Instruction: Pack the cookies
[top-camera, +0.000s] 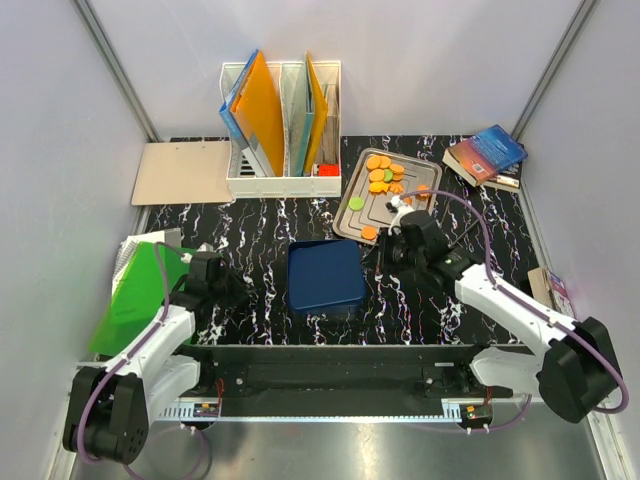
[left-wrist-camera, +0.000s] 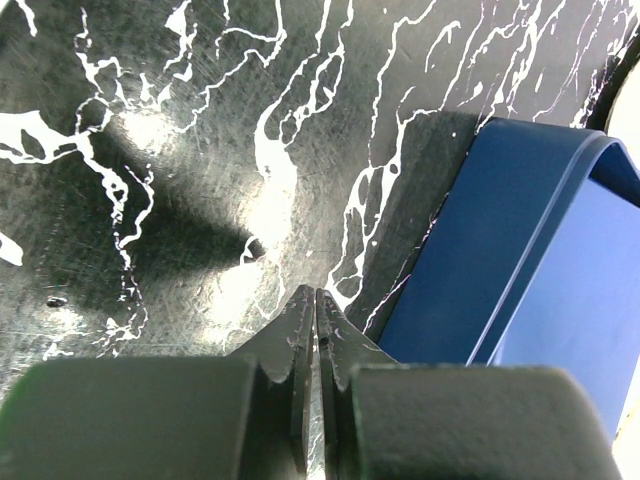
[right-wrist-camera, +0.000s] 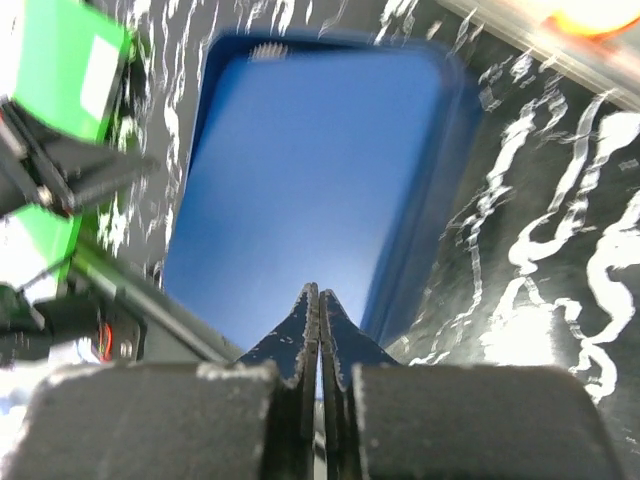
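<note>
The cookies (top-camera: 383, 172) lie on a metal tray (top-camera: 347, 219) at the back right. Most are orange discs in a heap; one green disc (top-camera: 356, 203) and one orange disc (top-camera: 369, 233) lie apart near the tray's front. An open blue box (top-camera: 325, 275) sits mid-table and looks empty. My right gripper (top-camera: 381, 261) is shut and empty, just right of the box and in front of the tray; in its wrist view its tips (right-wrist-camera: 319, 291) hang over the box (right-wrist-camera: 310, 170). My left gripper (top-camera: 243, 292) is shut and empty left of the box (left-wrist-camera: 520, 260), tips (left-wrist-camera: 316, 293) above bare table.
A white file organizer (top-camera: 283, 130) with folders stands at the back, with a tan clipboard (top-camera: 180, 172) to its left. Books (top-camera: 487, 155) lie at the back right, and another book (top-camera: 553, 290) at the right edge. A green folder (top-camera: 135, 300) lies by the left arm.
</note>
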